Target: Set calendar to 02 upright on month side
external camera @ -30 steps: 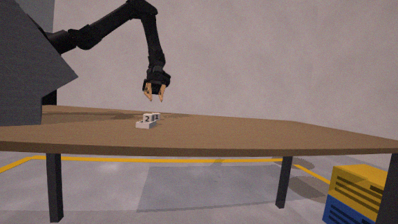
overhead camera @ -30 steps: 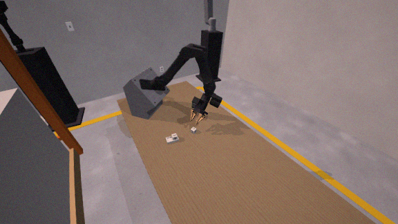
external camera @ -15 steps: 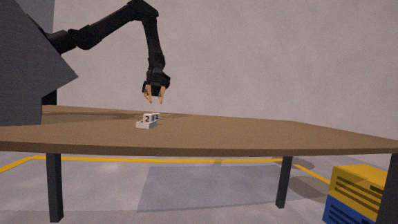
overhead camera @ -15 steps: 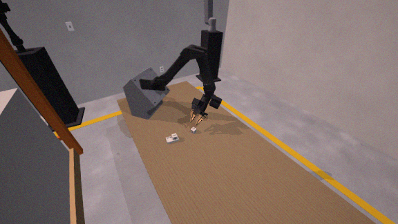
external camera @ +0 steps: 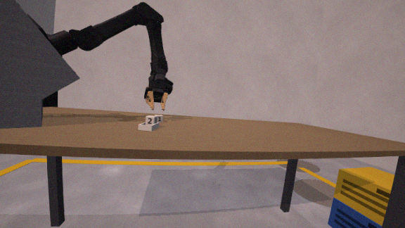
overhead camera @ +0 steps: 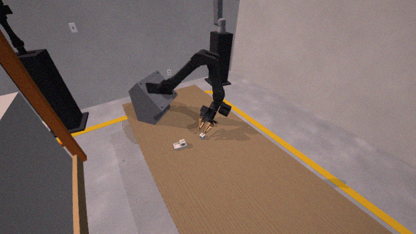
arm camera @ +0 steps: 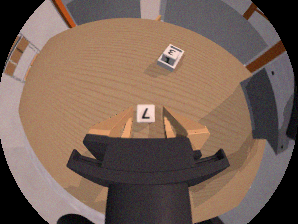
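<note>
Tray [overhead camera: 177,146] [external camera: 148,127] [arm camera: 164,64] is seated with one cube [overhead camera: 182,142] [external camera: 150,120] [arm camera: 172,53]; loose cube [overhead camera: 202,136] [external camera: 159,118] [arm camera: 146,113] remains to be placed; jaws [overhead camera: 205,128] [external camera: 158,108] are spread, empty.

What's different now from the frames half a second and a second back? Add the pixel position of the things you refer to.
The arm [overhead camera: 217,74] [external camera: 157,42] [arm camera: 148,200] has lowered its open jaws a little toward the loose cube [overhead camera: 202,136] [external camera: 159,119] [arm camera: 145,114]. Nothing was taken hold of or let go. The loose cube, the tray [overhead camera: 177,146] [external camera: 145,128] [arm camera: 166,66] and the cube in it [overhead camera: 182,142] [external camera: 150,120] [arm camera: 172,52] stayed put.
</note>
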Available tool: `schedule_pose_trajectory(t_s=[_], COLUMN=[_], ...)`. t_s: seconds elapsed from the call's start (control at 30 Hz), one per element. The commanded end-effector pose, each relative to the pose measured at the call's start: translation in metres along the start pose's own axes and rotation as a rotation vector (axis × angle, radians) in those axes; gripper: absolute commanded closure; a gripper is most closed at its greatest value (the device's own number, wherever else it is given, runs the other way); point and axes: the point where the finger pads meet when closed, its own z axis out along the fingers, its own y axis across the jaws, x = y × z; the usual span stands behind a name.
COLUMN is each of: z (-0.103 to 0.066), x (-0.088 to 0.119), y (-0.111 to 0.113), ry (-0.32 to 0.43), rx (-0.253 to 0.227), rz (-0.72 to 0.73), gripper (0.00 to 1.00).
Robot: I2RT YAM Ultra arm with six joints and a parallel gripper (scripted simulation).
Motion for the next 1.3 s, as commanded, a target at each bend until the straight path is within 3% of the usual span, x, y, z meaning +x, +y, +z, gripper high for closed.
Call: schedule_pose_trajectory(t_s=[0.0, 0.7, 1.27], z=[0.002, 0.023, 0.026], x=[0.002, 0.022, 0.026], y=[0.005, 0.006, 0.006], ry=[-0.007, -0.007, -0.007], rx=[-0.016, -0.015, -0.015], rz=[0.01, 0.01, 0.01], gripper=[0.55, 0.55, 0.55])
